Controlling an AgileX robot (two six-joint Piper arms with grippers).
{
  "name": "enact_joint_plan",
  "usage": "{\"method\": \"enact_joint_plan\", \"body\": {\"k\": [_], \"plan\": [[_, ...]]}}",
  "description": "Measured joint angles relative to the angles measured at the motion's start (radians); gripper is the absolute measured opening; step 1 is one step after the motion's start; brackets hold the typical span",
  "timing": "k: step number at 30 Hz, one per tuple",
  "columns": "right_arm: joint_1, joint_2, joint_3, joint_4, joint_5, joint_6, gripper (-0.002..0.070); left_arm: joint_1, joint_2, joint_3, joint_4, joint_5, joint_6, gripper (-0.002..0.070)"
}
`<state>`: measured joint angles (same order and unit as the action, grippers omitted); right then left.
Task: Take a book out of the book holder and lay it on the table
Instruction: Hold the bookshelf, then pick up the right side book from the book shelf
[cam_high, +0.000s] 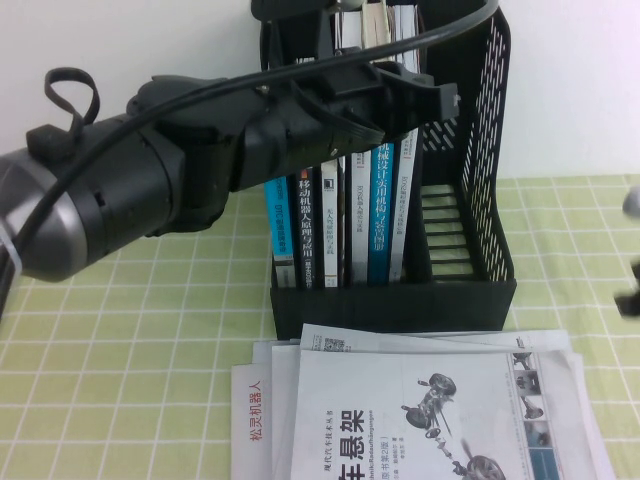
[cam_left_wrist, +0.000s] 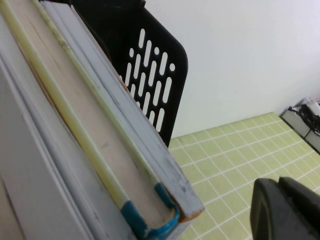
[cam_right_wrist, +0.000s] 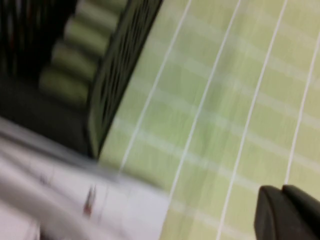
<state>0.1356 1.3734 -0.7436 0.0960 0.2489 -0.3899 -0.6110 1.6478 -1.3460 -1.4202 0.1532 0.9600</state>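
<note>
Two grippers: the left one is working at the rack, the right one is off to the side.
Left gripper (cam_high: 420, 100): up at the top edges of the upright books, reaching in from the left on a bulky black-and-grey arm.
Left claw state: in the left wrist view, the left gripper (cam_left_wrist: 280, 192) has its black tips pressed together with nothing between them. The tips sit beside the book tops and clear of them.
Right gripper (cam_high: 632, 270): at the far right edge over the cloth, well apart from the rack. Its claw (cam_right_wrist: 282, 200) is closed and empty.
Book holder: black plastic desktop file rack with slotted side walls (cam_high: 480, 150) (cam_left_wrist: 177, 62) (cam_right_wrist: 120, 65), standing upright at the back of the table. Its rightmost compartment has no book in it.
Task book: thin pale-spined paperback (cam_high: 406, 200), upright at the right end of the row inside the rack. Its cover is grey-white with an orange corner (cam_left_wrist: 136, 125). The title is not visible.
Neighbour: blue-spined book (cam_high: 383, 220), just beside it.
Table: light green cloth with a white grid (cam_high: 120, 330).
Front of rack: white book with a car-suspension drawing (cam_high: 420, 410), lying flat on top of a loose stack of other books.
</note>
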Motion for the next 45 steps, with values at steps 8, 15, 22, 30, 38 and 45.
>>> {"method": "enact_joint_plan", "body": {"k": [8, 15, 22, 30, 38, 45], "plan": [[0.127, 0.023, -0.004, -0.014, -0.487, 0.052, -0.0002, 0.000, 0.030, 0.000, 0.014, 0.007, 0.000, -0.0003], [0.230, 0.076, -0.004, -0.286, -0.725, 0.382, 0.0003, 0.012, 0.036, 0.000, 0.015, 0.025, 0.000, -0.0003], [0.237, 0.222, -0.006, -0.559, -1.047, 0.660, 0.0134, 0.041, 0.036, 0.000, 0.015, 0.052, -0.026, -0.0003], [0.241, 0.352, -0.093, -0.573, -1.097, 0.693, 0.0337, 0.048, 0.036, 0.000, 0.015, 0.067, -0.029, -0.0003], [0.254, 0.409, -0.204, -0.577, -1.056, 0.702, 0.0349, 0.048, 0.036, 0.000, 0.016, 0.067, -0.033, -0.0003], [0.277, 0.437, -0.206, -0.467, -0.992, 0.625, 0.0339, 0.048, 0.036, 0.000, 0.017, 0.063, -0.033, -0.0003]]}}
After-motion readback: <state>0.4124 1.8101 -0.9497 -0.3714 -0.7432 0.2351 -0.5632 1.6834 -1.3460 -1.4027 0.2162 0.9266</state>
